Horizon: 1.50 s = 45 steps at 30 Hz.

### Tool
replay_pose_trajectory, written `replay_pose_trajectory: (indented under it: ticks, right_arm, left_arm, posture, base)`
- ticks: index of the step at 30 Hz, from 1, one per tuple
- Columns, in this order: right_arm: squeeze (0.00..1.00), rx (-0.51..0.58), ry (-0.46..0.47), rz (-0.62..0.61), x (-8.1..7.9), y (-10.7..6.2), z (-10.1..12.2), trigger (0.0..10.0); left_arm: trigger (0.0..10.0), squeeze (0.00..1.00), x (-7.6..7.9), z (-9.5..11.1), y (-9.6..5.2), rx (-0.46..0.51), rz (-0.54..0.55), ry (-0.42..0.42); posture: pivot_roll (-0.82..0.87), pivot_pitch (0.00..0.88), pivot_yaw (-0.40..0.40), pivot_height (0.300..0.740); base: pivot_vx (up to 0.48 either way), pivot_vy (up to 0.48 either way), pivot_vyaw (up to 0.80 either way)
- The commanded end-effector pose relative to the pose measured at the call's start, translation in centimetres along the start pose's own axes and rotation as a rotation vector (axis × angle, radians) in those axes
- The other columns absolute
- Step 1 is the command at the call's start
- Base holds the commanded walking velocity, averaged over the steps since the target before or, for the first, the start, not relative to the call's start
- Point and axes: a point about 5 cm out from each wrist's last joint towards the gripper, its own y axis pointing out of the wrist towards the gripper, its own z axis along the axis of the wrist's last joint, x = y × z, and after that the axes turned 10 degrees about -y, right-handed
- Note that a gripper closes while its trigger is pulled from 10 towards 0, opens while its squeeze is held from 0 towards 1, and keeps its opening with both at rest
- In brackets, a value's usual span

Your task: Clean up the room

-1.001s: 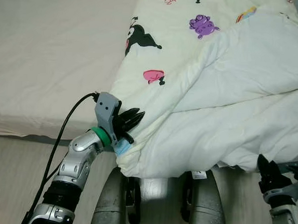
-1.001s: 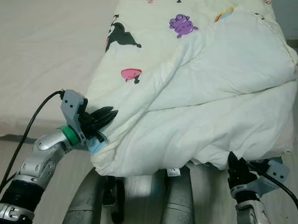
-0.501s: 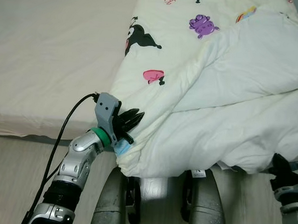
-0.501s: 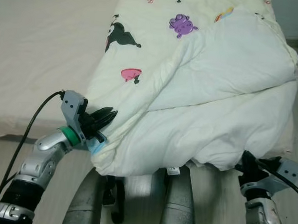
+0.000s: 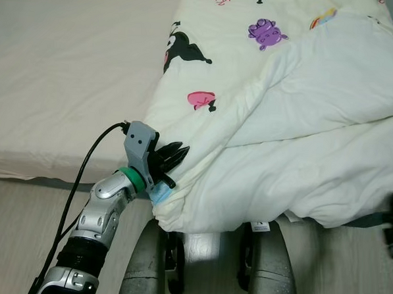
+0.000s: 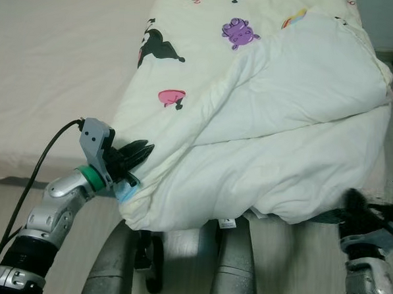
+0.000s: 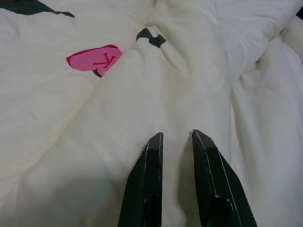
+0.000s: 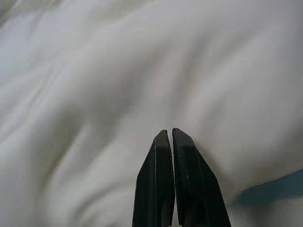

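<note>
- Though it spreads wide and bare, the bed carries the quilt only on its right half, bunched and hanging over the near edge.
- The quilt, cream with cartoon prints, looks soft, bulky and light; it will likely sag and slide, so a thick fold at the hem seems the best hold.
- The left gripper presses into the quilt's near left corner, its fingers slightly parted with nothing between them.
- The right gripper, clenched with nothing between its fingers, points at white quilt fabric.
- No containers are visible.
</note>
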Motion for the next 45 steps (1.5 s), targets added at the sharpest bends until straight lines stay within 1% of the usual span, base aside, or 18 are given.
replay_pose_trajectory:
  ticks: [1, 6, 10, 13, 14, 16, 21, 24, 26, 28, 30, 31, 32, 35, 38, 40, 42, 45]
  right_arm:
    - [0.00, -0.151, -0.016, 0.187, -2.9, -1.0, -2.6, 0.0]
    - [0.00, -0.190, -0.078, 0.199, -3.7, -1.1, -3.4, 0.0]
    - [0.00, -0.200, -0.128, 0.079, -2.5, -0.5, -3.6, 0.0]
    - [0.00, -0.139, -0.225, -0.178, 0.8, 0.1, -2.3, 0.0]
    - [0.00, -0.139, -0.225, -0.178, 0.8, 0.1, -2.3, 0.0]
    - [0.00, -0.078, -0.258, -0.371, 3.6, -0.1, -0.4, 0.0]
    - [0.00, -0.109, -0.318, -0.489, 5.9, -0.8, 0.7, 0.0]
    - [0.00, -0.055, -0.481, -0.692, 8.9, -2.0, 3.7, 0.0]
    - [0.00, -0.010, -0.521, -0.743, 9.4, -2.3, 4.8, 0.0]
    - [0.00, 0.096, -0.487, -0.666, 8.8, -1.4, 6.1, 0.0]
    - [0.00, -0.011, -0.315, -0.314, 5.3, 0.4, 3.6, 0.0]
    - [0.00, -0.105, -0.294, -0.125, 3.0, 0.6, 1.7, 0.0]
    - [0.00, -0.105, -0.294, -0.125, 3.0, 0.6, 1.7, 0.0]
    - [0.00, -0.271, -0.283, 0.178, -1.3, -0.7, -2.1, 0.0]
    - [0.00, -0.309, -0.245, 0.246, -2.7, -1.3, -3.3, 0.0]
    - [0.00, -0.369, -0.187, 0.340, -5.0, -2.2, -4.9, 0.0]
    - [0.00, -0.388, -0.190, 0.369, -5.8, -2.2, -5.7, 0.0]
    - [0.00, -0.382, -0.222, 0.317, -5.3, -1.4, -5.9, 0.0]
  left_arm:
    - [10.0, 0.00, -0.3, -1.1, -0.7, -0.038, 0.012, -0.015]
    - [10.0, 0.00, -0.2, -1.1, -0.8, -0.037, 0.011, -0.016]
    - [10.0, 0.00, -0.2, -1.2, -0.8, -0.037, 0.014, -0.015]
    - [10.0, 0.00, -0.2, -1.1, -0.8, -0.034, 0.017, -0.015]
    - [10.0, 0.00, -0.2, -1.1, -0.8, -0.034, 0.017, -0.015]
    - [10.0, 0.00, -0.2, -1.2, -0.8, -0.034, 0.019, -0.015]
    - [10.0, 0.00, -0.2, -1.3, -0.8, -0.037, 0.016, -0.016]
    - [10.0, 0.00, -0.1, -1.3, -0.7, -0.036, 0.015, -0.017]
    - [10.0, 0.00, -0.1, -1.3, -0.7, -0.035, 0.015, -0.017]
    - [10.0, 0.00, -0.1, -1.3, -0.7, -0.033, 0.016, -0.018]
    - [10.0, 0.00, -0.1, -1.3, -0.8, -0.035, 0.013, -0.019]
    - [10.0, 0.00, 0.0, -1.4, -0.8, -0.039, 0.008, -0.020]
    - [10.0, 0.00, 0.0, -1.4, -0.8, -0.039, 0.008, -0.020]
    - [10.0, 0.00, 0.2, -1.5, -0.9, -0.044, 0.000, -0.021]
    - [10.0, 0.00, 0.2, -1.5, -0.9, -0.044, -0.003, -0.023]
    - [10.0, 0.00, 0.4, -1.6, -0.9, -0.047, -0.012, -0.026]
    - [10.0, 0.00, 0.9, -1.8, -1.0, -0.058, -0.057, -0.034]
    - [10.0, 0.00, 1.9, -2.0, -1.2, -0.081, -0.149, -0.045]
  posture:
    - [-0.12, 0.309, 0.187, 0.628]
    - [-0.12, 0.307, 0.185, 0.628]
    - [-0.12, 0.303, 0.184, 0.628]
    - [-0.11, 0.301, 0.182, 0.628]
    - [-0.11, 0.301, 0.182, 0.628]
    - [-0.12, 0.300, 0.184, 0.628]
    - [-0.12, 0.296, 0.183, 0.628]
    - [-0.12, 0.293, 0.181, 0.628]
    - [-0.12, 0.294, 0.180, 0.628]
    - [-0.12, 0.295, 0.179, 0.628]
    - [-0.13, 0.298, 0.180, 0.628]
    - [-0.12, 0.303, 0.179, 0.628]
    - [-0.12, 0.303, 0.179, 0.628]
    - [-0.12, 0.307, 0.177, 0.628]
    - [-0.11, 0.309, 0.176, 0.628]
    - [-0.11, 0.312, 0.178, 0.628]
    - [-0.11, 0.313, 0.182, 0.628]
    - [-0.11, 0.314, 0.185, 0.628]
  base:
    - [0.000, 0.000, 0.00]
    - [0.000, 0.000, 0.00]
    - [0.000, 0.000, 0.00]
    - [0.000, 0.000, 0.00]
    - [0.000, 0.000, 0.00]
    - [0.000, 0.000, 0.00]
    - [0.000, 0.000, 0.00]
    - [0.000, 0.000, 0.00]
    - [0.000, 0.000, 0.00]
    - [0.000, 0.000, 0.00]
    - [0.000, 0.000, 0.00]
    - [0.000, 0.000, 0.00]
    - [0.000, 0.000, 0.00]
    - [0.000, 0.000, 0.00]
    - [0.000, 0.000, 0.00]
    - [0.000, 0.000, 0.00]
    - [0.000, 0.000, 0.00]
    - [0.000, 0.000, 0.00]
